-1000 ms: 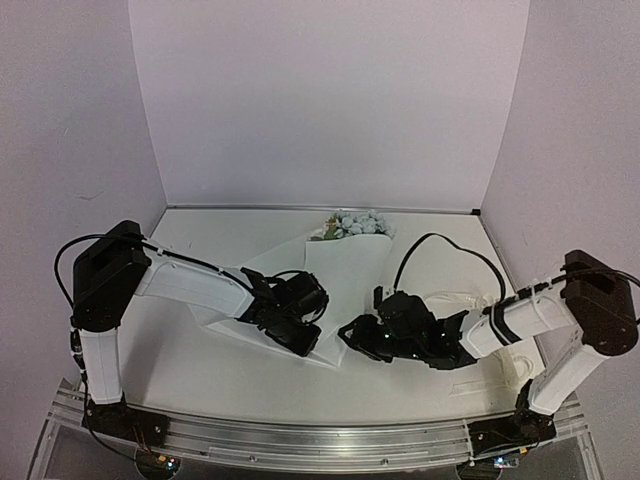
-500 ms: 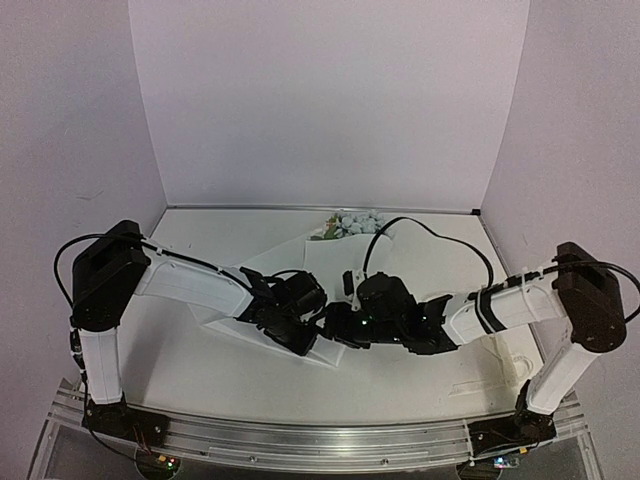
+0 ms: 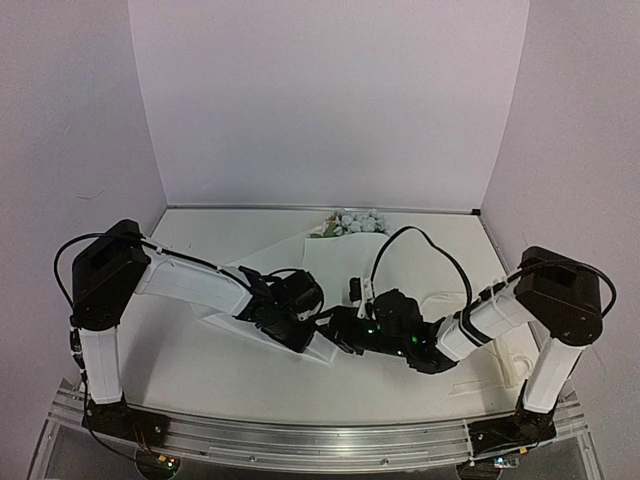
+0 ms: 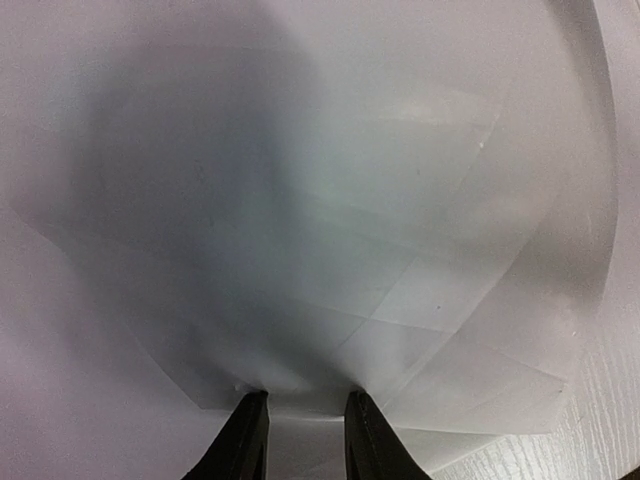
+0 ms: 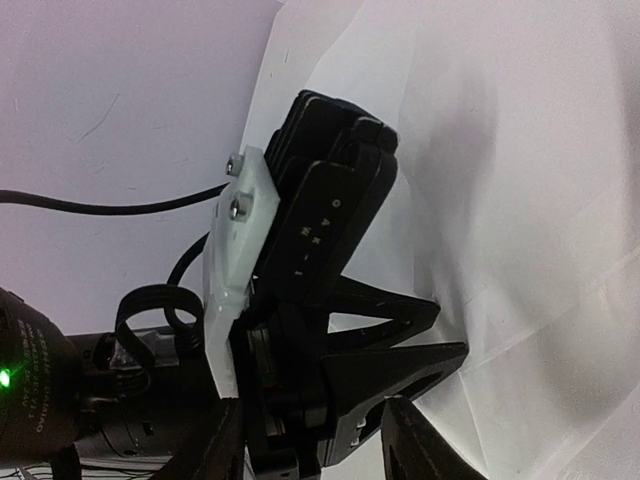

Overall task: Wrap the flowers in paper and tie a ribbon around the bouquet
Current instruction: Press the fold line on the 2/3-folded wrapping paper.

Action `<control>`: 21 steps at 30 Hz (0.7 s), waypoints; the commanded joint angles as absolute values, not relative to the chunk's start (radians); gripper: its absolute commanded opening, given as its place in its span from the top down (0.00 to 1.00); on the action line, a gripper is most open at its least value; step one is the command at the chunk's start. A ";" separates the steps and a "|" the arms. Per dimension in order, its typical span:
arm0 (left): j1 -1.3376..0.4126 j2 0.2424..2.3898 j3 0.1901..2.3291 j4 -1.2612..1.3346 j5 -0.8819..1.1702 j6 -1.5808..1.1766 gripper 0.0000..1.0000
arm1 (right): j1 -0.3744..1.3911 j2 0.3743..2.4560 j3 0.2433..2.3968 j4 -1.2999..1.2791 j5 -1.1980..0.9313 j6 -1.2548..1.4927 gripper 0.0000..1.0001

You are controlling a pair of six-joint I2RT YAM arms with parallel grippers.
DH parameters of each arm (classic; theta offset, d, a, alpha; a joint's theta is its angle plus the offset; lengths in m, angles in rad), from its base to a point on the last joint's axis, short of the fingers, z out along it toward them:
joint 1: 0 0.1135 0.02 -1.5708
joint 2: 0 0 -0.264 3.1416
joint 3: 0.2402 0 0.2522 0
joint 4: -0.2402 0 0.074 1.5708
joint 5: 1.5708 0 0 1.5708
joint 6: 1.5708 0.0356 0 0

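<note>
The bouquet (image 3: pixel 340 265) lies slantwise on the table, a cone of white paper (image 4: pixel 380 200) with the flowers' pale blue and white blooms (image 3: pixel 355 222) at its far end. My left gripper (image 3: pixel 316 338) (image 4: pixel 305 425) is shut on the cone's narrow near end, with creased paper pinched between its fingers. My right gripper (image 3: pixel 336 334) (image 5: pixel 320 445) stands open right beside it, its fingers apart close to the left gripper's black fingers (image 5: pixel 400 345), which press into the paper. A pale strip, the ribbon (image 3: pixel 478 384), lies at the front right.
The left arm's black cable (image 5: pixel 100 208) loops beside the right gripper. The right arm's cable (image 3: pixel 425 245) arches over the table behind it. Pale walls (image 3: pixel 330 100) close the table in at the back and both sides.
My right gripper has swung left along the table up to the left gripper and opened wider. The left gripper and the bouquet have stayed put.
</note>
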State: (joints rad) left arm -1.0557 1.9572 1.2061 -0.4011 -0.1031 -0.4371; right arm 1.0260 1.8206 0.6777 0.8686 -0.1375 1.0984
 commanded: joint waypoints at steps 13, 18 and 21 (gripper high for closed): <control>-1.062 1.996 1.166 -0.484 -0.051 -0.443 0.72 | 0.976 1.801 0.602 0.814 -0.104 1.093 0.53; -1.062 1.995 1.164 -0.479 -0.045 -0.442 0.72 | 0.975 1.863 0.659 0.814 -0.139 1.113 0.55; -1.062 1.995 1.163 -0.479 -0.046 -0.440 0.72 | 0.974 1.901 0.690 0.811 -0.156 1.135 0.58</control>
State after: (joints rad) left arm -1.0592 1.9575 1.2030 -0.3958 -0.1062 -0.4366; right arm 0.9737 1.8580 0.6333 0.8139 -0.1327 1.1077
